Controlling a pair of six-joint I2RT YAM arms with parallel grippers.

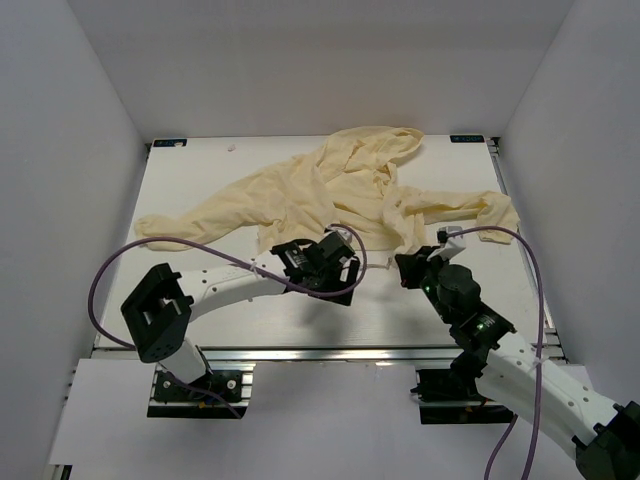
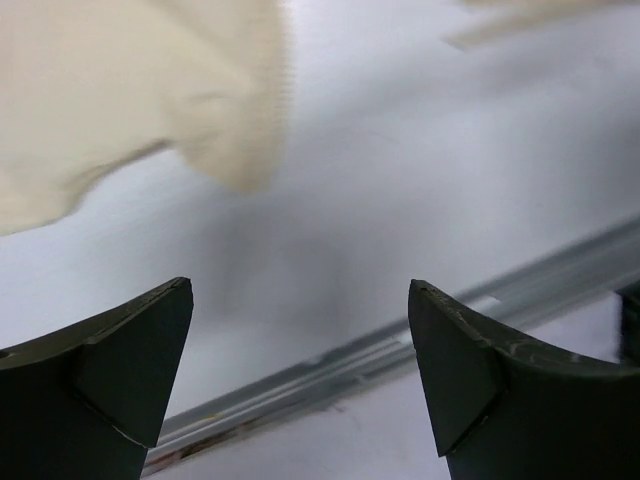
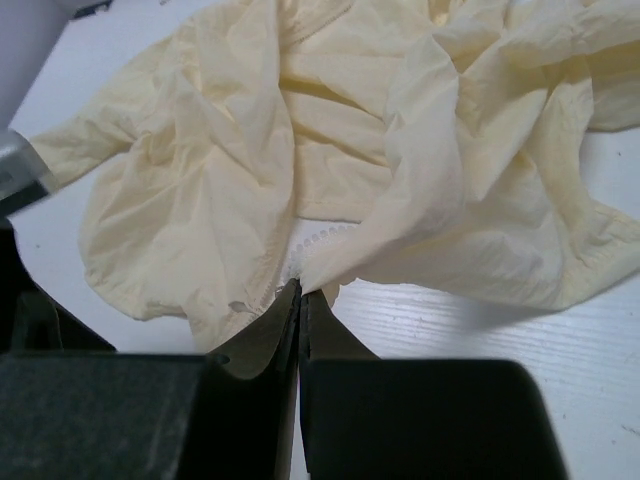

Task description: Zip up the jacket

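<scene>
jacket [image 1: 330, 190] is laid crumpled across the far half of the counter [image 1: 200, 170] | its lower edge is pinched in the closed right pincer [image 3: 300, 292] | left pincer [image 2: 300, 370] is held wide open, empty, over the counter just beside the fabric

Left arm open and low, right arm closed on cloth.

The left arm [image 1: 225, 287] rises from its base, bends at a raised elbow and reaches forward and to the right. Its left gripper [image 2: 300, 290] has both fingers [image 2: 130, 360] standing wide apart with nothing between them. The right arm [image 1: 480, 330] stretches from its base forward and to the left. Its right gripper [image 3: 300, 292] has the two fingertips [image 3: 265, 335] pressed together, and they pinch an edge of the jacket [image 3: 330, 150]. The two grippers are near each other, but apart.
</scene>
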